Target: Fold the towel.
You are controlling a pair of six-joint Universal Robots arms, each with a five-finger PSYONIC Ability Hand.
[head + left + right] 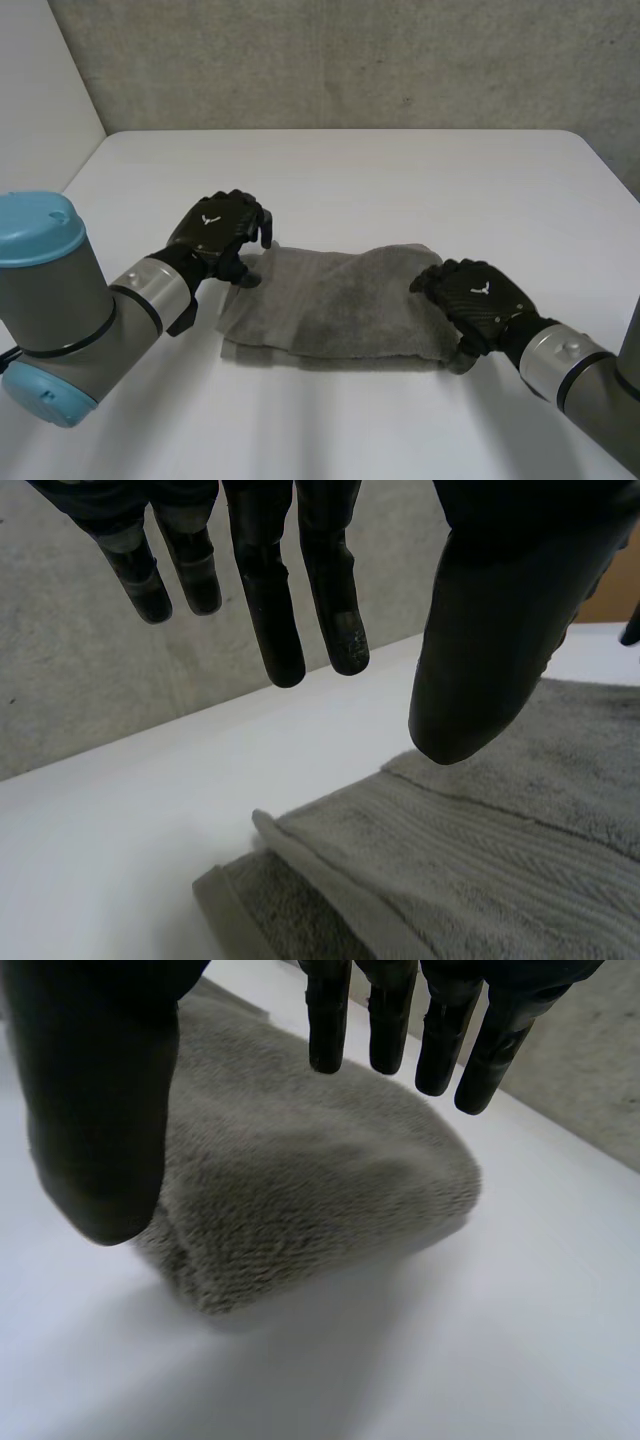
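A grey towel (330, 300) lies folded in layers on the white table (350, 170). My left hand (215, 235) hovers at the towel's far left corner. In the left wrist view its fingers (270, 610) hang straight above the table and the thumb stands over the towel's stacked hems (480, 860), with nothing held. My right hand (475, 295) is over the towel's right end. In the right wrist view its fingers (385, 1020) and thumb are spread above the towel's rounded fold (300, 1190), clear of the cloth.
A grey concrete wall (350, 60) runs behind the table. Bare tabletop surrounds the towel on every side, with the widest stretch toward the wall. The table's left edge (85, 160) runs beside my left arm.
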